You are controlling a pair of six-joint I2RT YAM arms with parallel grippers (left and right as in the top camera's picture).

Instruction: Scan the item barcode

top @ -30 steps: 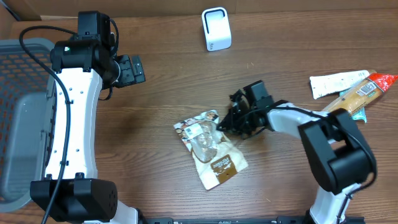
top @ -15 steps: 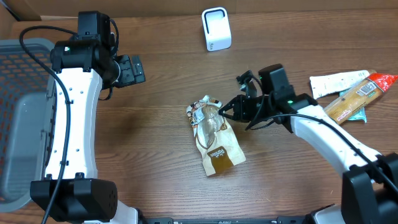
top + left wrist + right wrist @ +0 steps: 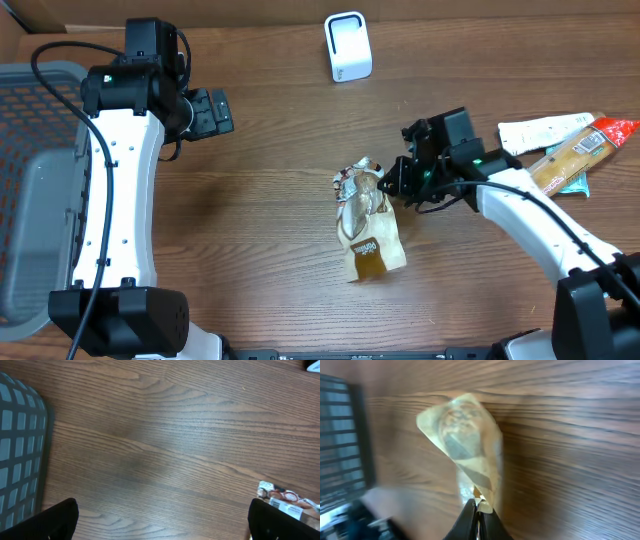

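Dull brown wood-grain table [image 3: 260, 170], glossy crinkled film pouch [image 3: 368, 232], grey plastic mesh basket [image 3: 40, 200], smooth white plastic scanner [image 3: 348, 46]

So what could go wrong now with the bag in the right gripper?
The right gripper pinches only a thin edge of the snack bag, so it could slip out on the way. The bag is crumpled, so it may reach the white scanner facing wrongly.

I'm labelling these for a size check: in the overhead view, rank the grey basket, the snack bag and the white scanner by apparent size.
1. grey basket: largest, though partly cut off by the frame.
2. snack bag: possibly lifted nearer the camera, but still clearly bigger than the next.
3. white scanner: smallest.
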